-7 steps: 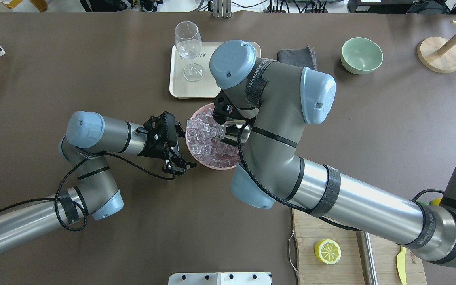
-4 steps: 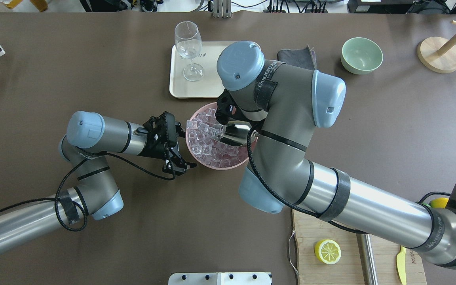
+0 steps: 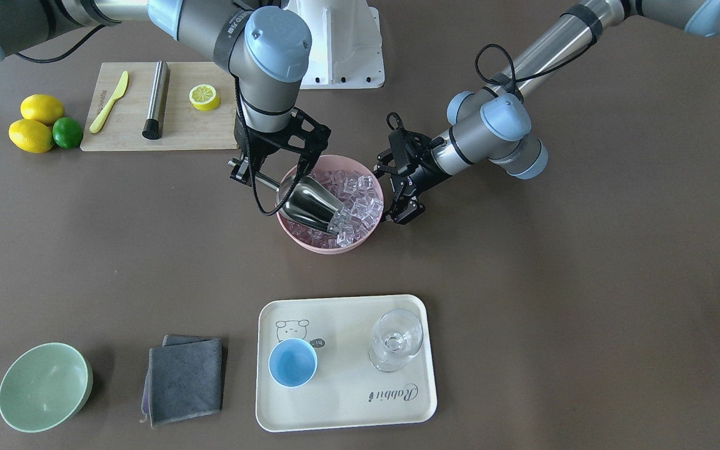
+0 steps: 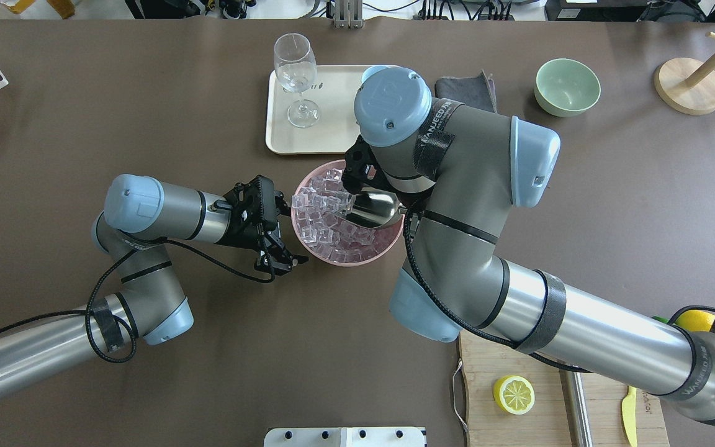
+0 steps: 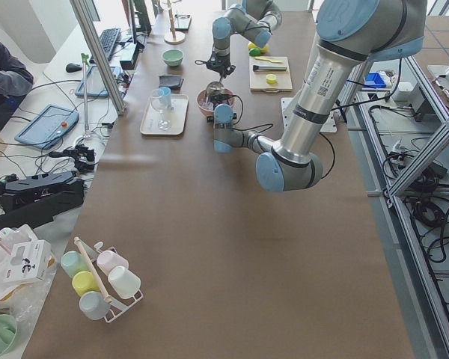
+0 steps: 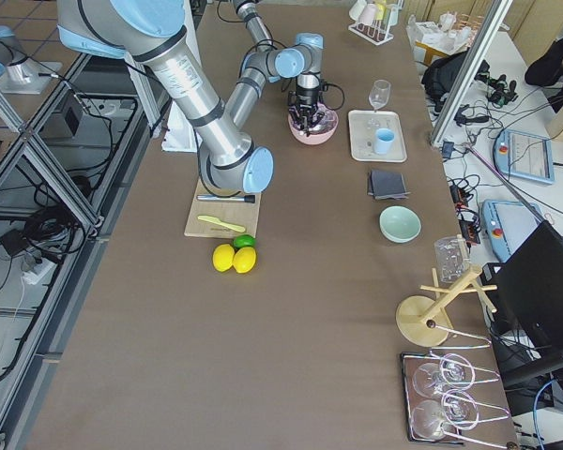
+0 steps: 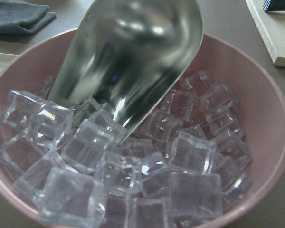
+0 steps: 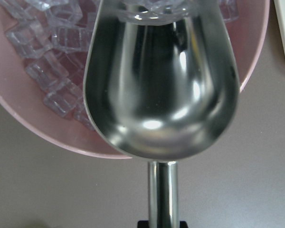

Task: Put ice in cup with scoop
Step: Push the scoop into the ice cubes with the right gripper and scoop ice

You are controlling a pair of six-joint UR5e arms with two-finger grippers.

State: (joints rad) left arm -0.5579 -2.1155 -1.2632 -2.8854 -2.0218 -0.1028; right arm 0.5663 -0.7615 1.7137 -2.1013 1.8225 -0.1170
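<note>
1. Robot-side edge. A rectangular wooden cutting board (image 3: 194, 132) lies by this edge, toward the robot's right end of the worktop. It bears a cut lemon half (image 3: 204, 97).

2. Middle of the worktop. A round pink bowl (image 3: 329, 245) stands here, filled with the ice (image 3: 360, 187), many small clear cubes.
- The shiny stainless-steel scoop (image 3: 310, 203) lies tilted, its mouth down in the cubes on the bowl's robot-right side. Its thin rod handle rises out over the rim.
- In the right wrist view the trough is bare metal inside, with cubes only at its front lip.
- The right gripper (image 3: 249, 175) is clamped on the end of the handle.
- The left gripper (image 3: 389, 194) sits just beside the bowl's opposite rim. Its jaws are spread wide with nothing between them. Whether a finger touches the bowl cannot be told.

3. Toward the operators' edge.
- A cream rectangular plastic tray (image 3: 347, 406) lies roughly in line with the bowl and close to it.
- The small round light-blue cup (image 3: 292, 362) stands upright on the tray, on its robot-right half. No ice shows in it.
- A clear stemmed glass (image 3: 396, 340) stands beside the cup on the same tray.
- A folded grey cloth (image 3: 185, 378) lies just off the tray toward the robot's right end.
- A pale green round bowl (image 3: 44, 387) sits beyond the cloth, nearer that corner.
</note>
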